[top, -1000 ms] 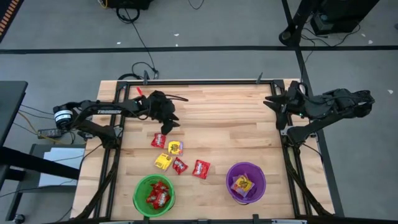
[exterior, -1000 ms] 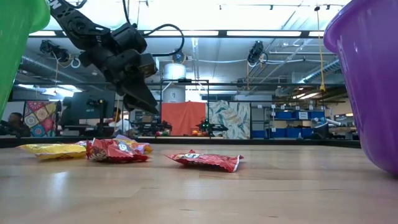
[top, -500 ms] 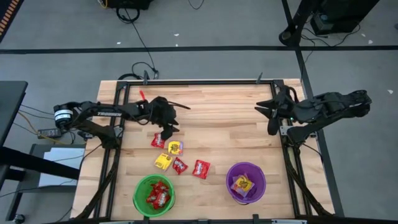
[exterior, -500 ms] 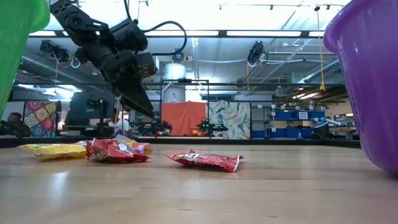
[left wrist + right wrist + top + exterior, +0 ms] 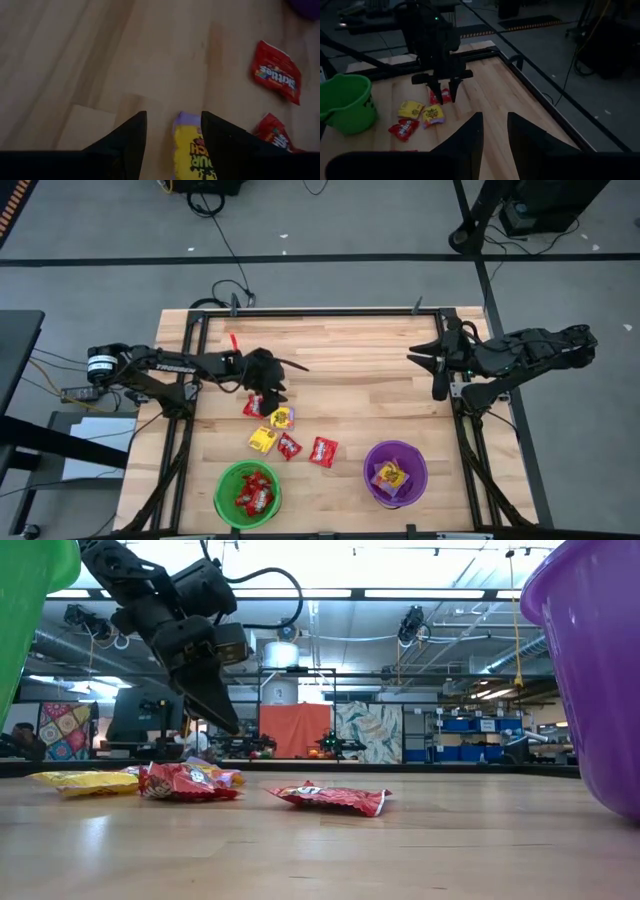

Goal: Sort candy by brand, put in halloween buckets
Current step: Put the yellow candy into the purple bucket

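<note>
Five candy packets lie flat on the wooden table: a red one [image 5: 255, 406], a yellow one [image 5: 282, 417], another yellow [image 5: 262, 439] and two more red [image 5: 289, 446] [image 5: 323, 451]. My left gripper [image 5: 272, 394] hangs open above the far end of this cluster. In its wrist view its fingers [image 5: 172, 120] stand on either side of a yellow packet [image 5: 192, 152] without touching it. The green bucket [image 5: 248, 493] holds red packets and the purple bucket [image 5: 395, 473] yellow ones. My right gripper [image 5: 492, 122] is open with nothing between its fingers, high at the table's right edge.
Both buckets stand near the front edge, the green left and the purple right. A black metal frame [image 5: 320, 312] runs around the table. A red Skittles packet [image 5: 276, 77] lies apart from the cluster, toward the purple bucket. Bare wood stretches between the cluster and the right arm.
My left gripper has swung toward the table's near edge, coming over the candy cluster and sinking a little, still open. My right gripper has shifted slightly toward the table's left, over its right edge. No candy has moved.
</note>
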Tool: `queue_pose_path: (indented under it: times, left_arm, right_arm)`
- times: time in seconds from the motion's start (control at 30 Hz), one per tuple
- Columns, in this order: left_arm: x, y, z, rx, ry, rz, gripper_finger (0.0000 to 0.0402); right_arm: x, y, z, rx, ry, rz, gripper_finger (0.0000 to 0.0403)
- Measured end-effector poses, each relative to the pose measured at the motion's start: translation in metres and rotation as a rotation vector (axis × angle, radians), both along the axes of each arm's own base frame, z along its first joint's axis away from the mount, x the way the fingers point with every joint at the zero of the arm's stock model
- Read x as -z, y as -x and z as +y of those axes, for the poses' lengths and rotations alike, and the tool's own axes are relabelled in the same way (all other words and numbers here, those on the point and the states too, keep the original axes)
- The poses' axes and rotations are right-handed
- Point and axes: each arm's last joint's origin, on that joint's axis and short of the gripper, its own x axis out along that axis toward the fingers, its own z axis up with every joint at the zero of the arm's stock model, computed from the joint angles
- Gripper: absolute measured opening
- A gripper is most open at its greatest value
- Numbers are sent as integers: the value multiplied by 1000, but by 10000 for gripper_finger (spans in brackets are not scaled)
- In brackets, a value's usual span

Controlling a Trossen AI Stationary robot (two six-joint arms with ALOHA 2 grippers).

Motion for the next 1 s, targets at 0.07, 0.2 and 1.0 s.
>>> queue_pose_path:
  times: [0.07,0.2,1.0]
  left_arm:
    - [0,0,-1,4,0,-1,196]
    - [0,0,-2,40,41,-11,227]
    - [44,-16,-9,-10,138,150,322]
  right_arm:
    - [0,0,0,-2,2,-1,100]
    - [0,-1,1,-19,-8,4,100]
    - [1,-1,1,-28,8,18,100]
